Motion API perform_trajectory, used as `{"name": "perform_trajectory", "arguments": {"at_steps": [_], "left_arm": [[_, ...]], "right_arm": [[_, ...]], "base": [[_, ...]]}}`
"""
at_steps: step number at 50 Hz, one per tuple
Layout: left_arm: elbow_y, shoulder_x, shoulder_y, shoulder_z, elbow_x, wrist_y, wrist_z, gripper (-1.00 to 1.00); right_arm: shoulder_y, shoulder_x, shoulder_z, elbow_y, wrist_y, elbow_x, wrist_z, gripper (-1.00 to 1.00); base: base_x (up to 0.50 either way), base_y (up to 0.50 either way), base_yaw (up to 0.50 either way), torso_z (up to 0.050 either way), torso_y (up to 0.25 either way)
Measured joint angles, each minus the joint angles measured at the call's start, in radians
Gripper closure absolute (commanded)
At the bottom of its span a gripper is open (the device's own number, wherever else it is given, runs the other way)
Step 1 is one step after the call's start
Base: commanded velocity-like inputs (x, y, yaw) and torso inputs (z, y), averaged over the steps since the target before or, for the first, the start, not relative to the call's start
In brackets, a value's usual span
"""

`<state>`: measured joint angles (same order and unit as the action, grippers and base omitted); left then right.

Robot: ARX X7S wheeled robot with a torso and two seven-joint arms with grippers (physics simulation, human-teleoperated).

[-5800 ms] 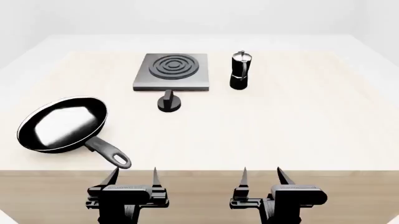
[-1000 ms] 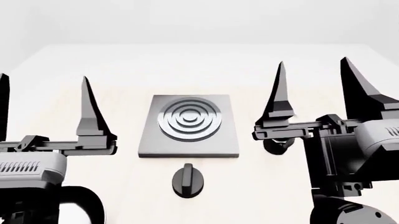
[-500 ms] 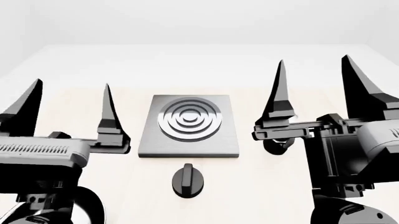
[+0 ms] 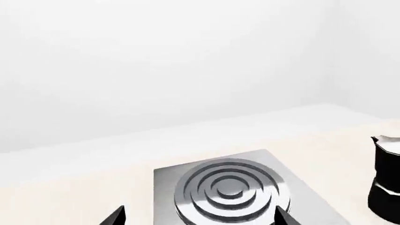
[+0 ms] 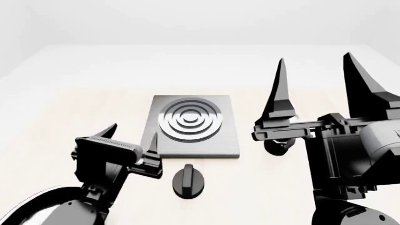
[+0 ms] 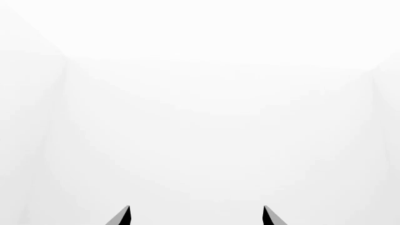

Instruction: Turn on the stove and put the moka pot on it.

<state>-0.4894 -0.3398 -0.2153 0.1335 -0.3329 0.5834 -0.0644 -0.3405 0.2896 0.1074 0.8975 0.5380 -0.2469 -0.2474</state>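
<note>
Left wrist view: stove (image 4: 244,197) ahead, moka pot (image 4: 386,180) beside it; fingers spread, empty. Head view: left gripper (image 5: 131,140) near knob (image 5: 188,180); risk, nudging slab. Right gripper (image 5: 319,89) released, hiding pot; risk, toppling it. Table (image 5: 75,108) roomy. Right wrist view: blank wall only

The flat square dark-grey stove slab (image 5: 190,129) looks like brushed metal, matt on its face, with round concentric burner rings (image 4: 231,190) that catch a soft sheen. The small round black knob (image 5: 188,181) looks like smooth, slightly glossy plastic. The pale table (image 5: 62,112) has a matt, faintly wood-grained surface. The small black moka pot (image 4: 386,183) (only partly seen) is glossy below, shiny silver metal above.
</note>
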Motion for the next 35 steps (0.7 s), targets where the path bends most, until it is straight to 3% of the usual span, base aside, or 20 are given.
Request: {"name": "perform_trajectory", "arguments": {"at_steps": [17, 35], "left_arm": [[0.194, 0.014, 0.024, 0.085, -0.026, 0.002, 0.086, -1.00], [0.256, 0.033, 0.032, 0.168, -0.040, 0.007, 0.143, -1.00]], "right_arm": [[-0.004, 0.009, 0.007, 0.002, -0.002, -0.006, -0.012, -1.00], [-0.009, 0.019, 0.011, 0.004, 0.002, -0.018, -0.023, -1.00]], "base": [[0.00, 0.00, 0.00, 0.000, 0.000], [0.00, 0.00, 0.00, 0.000, 0.000]]}}
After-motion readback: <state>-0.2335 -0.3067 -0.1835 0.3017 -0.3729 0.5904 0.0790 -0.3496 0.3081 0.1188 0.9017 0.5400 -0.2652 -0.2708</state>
